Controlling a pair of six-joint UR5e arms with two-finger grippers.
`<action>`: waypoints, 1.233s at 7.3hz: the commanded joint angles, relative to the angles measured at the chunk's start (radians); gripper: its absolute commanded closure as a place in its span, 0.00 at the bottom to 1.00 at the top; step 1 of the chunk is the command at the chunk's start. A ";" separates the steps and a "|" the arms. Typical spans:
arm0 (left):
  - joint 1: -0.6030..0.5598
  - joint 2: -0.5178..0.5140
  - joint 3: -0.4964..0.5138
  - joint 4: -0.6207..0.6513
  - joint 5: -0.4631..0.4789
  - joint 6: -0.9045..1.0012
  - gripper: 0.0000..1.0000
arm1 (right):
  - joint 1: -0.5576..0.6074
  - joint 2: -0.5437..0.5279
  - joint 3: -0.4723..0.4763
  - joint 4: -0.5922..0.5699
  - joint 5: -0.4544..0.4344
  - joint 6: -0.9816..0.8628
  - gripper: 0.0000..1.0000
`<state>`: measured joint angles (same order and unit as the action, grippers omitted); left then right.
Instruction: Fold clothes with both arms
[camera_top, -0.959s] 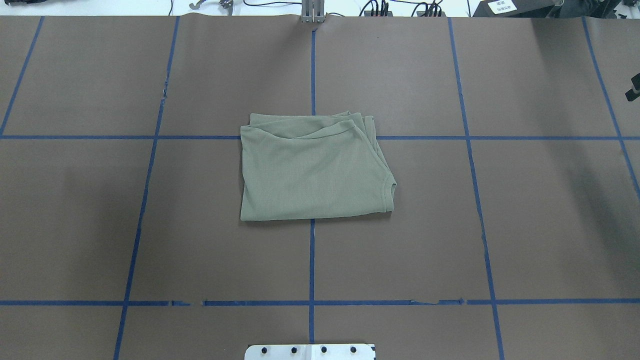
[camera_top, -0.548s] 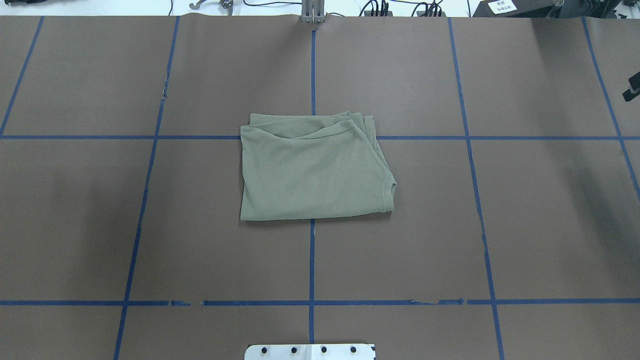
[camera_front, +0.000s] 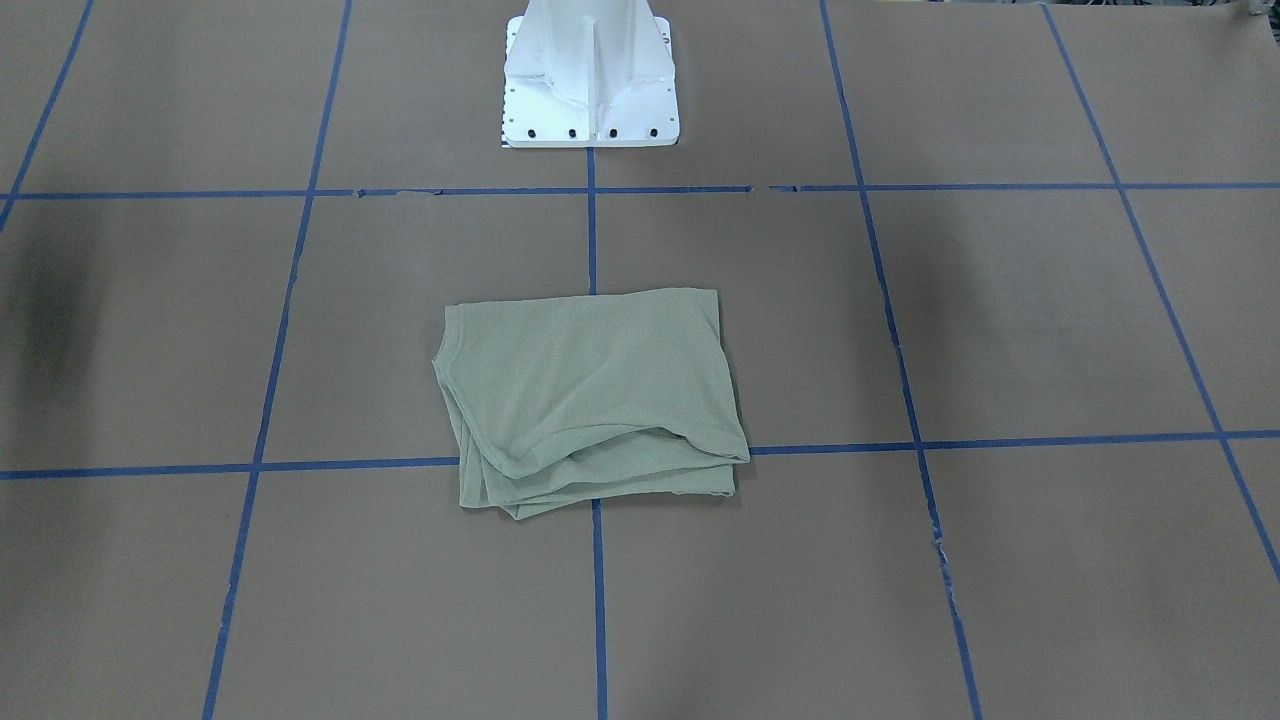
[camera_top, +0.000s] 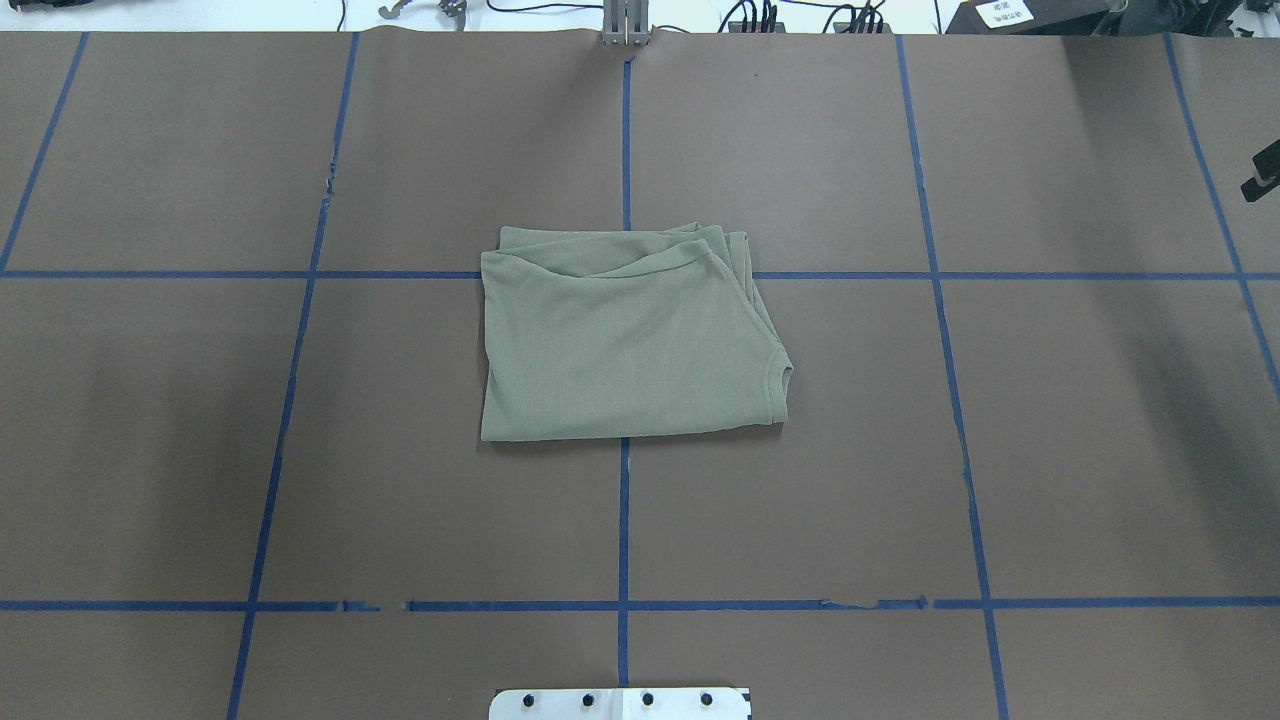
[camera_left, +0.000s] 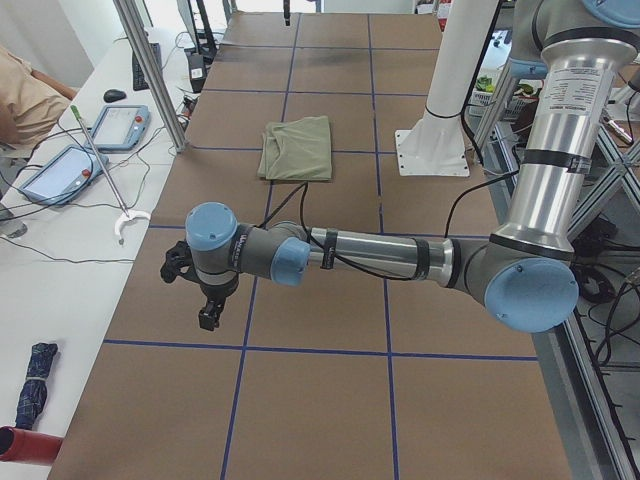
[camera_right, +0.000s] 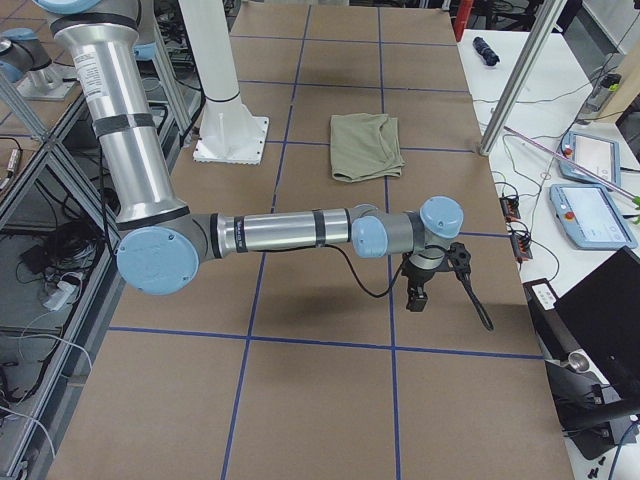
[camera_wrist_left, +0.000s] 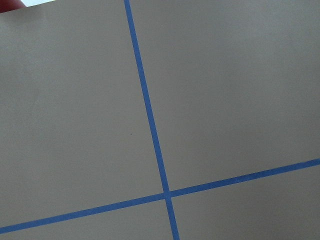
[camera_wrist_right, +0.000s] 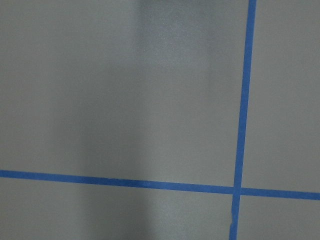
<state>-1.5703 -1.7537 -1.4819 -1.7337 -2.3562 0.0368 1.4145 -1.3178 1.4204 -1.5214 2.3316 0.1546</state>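
Observation:
The pale green shirt (camera_top: 625, 335) lies folded into a rough rectangle at the table's middle, with its layered edges toward the far side (camera_front: 590, 395). No gripper touches it. My left arm (camera_left: 370, 255) stretches out low over the table's left end, far from the shirt (camera_left: 297, 148), and its gripper (camera_left: 207, 308) hangs downward; I cannot tell whether it is open. My right arm (camera_right: 290, 232) reaches over the right end, gripper (camera_right: 417, 297) pointing down, state unclear. Only a black sliver of the right gripper (camera_top: 1262, 172) shows at the overhead view's right edge. Both wrist views show bare brown table with blue tape.
The white pedestal base (camera_front: 590, 75) stands at the near middle edge. Blue tape lines (camera_top: 624, 520) grid the brown table. Side benches hold teach pendants (camera_left: 118, 127) (camera_right: 590, 215) and cables. A person's shoulder (camera_left: 25, 100) shows beside the left bench.
The black sliver of the right gripper at the overhead view's right edge has crept slightly leftward and up. The shirt has not moved.

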 joint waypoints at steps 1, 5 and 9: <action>0.003 -0.001 0.000 0.000 0.000 0.000 0.00 | -0.005 0.003 0.002 0.001 0.000 0.000 0.00; 0.006 -0.001 0.003 -0.001 0.000 -0.002 0.00 | -0.005 -0.001 0.037 0.000 0.003 0.002 0.00; 0.006 0.000 0.003 -0.001 -0.003 -0.002 0.00 | -0.005 -0.001 0.035 -0.002 0.002 0.002 0.00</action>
<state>-1.5647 -1.7546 -1.4807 -1.7339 -2.3595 0.0353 1.4097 -1.3180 1.4562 -1.5232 2.3336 0.1564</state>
